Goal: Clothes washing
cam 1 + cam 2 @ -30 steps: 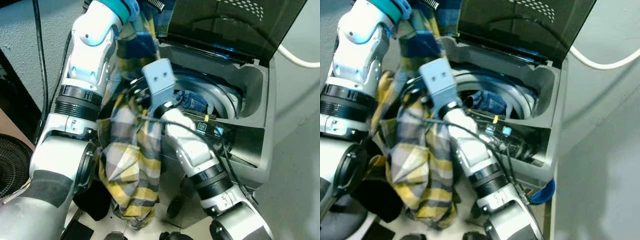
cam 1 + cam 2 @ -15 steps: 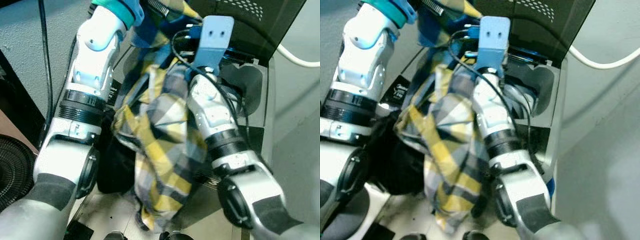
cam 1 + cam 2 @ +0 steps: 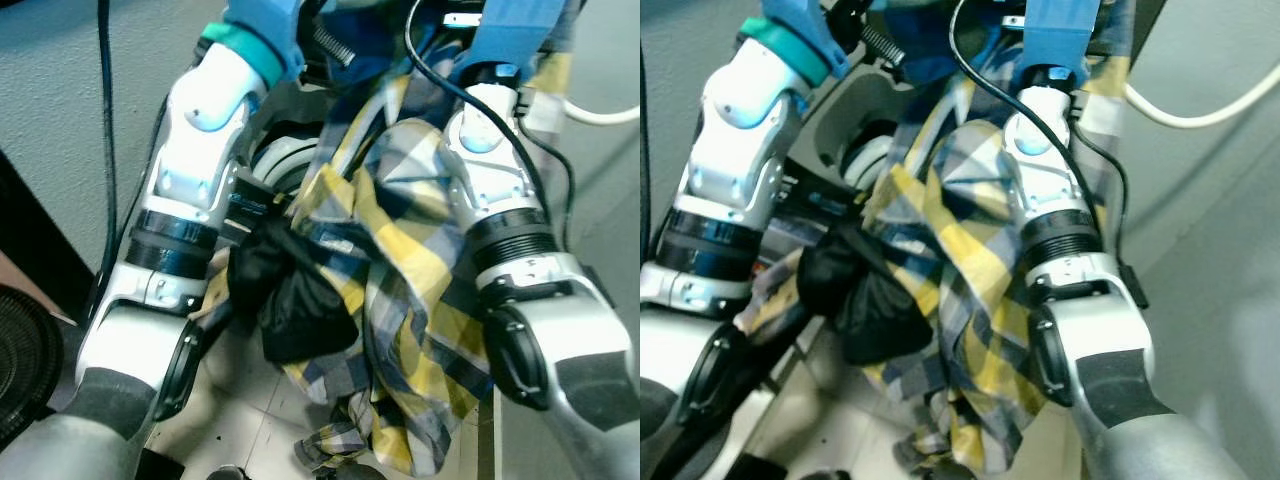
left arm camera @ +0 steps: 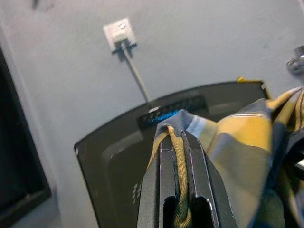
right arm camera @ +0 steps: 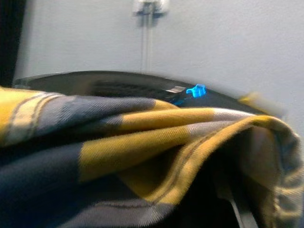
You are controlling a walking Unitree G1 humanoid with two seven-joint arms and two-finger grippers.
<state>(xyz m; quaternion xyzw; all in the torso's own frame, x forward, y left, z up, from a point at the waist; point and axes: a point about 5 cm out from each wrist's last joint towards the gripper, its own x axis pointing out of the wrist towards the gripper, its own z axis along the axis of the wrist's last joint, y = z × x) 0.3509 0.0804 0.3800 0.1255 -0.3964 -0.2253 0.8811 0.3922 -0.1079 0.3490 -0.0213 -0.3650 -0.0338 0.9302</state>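
I have both arms raised. My left pincer [image 4: 183, 156] is pressed together on a hem of the plaid shirt [image 3: 400, 270], which hangs between the arms above the washer [image 3: 275, 160]. A black garment [image 3: 290, 295] dangles beside it. The shirt covers my right pincer; I cannot tell its state.

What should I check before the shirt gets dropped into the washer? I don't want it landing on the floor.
1. Left tool pinching plaid shirt: ok, hem clamped between its fingers.
2. Right tool's hold: cannot tell, cloth covers it.
3. Washer lid open: ok.
4. Shirt raised over the washer: not ok, its tail hangs near the floor.
5. Black garment out of the way: not ok, it lies against the shirt.
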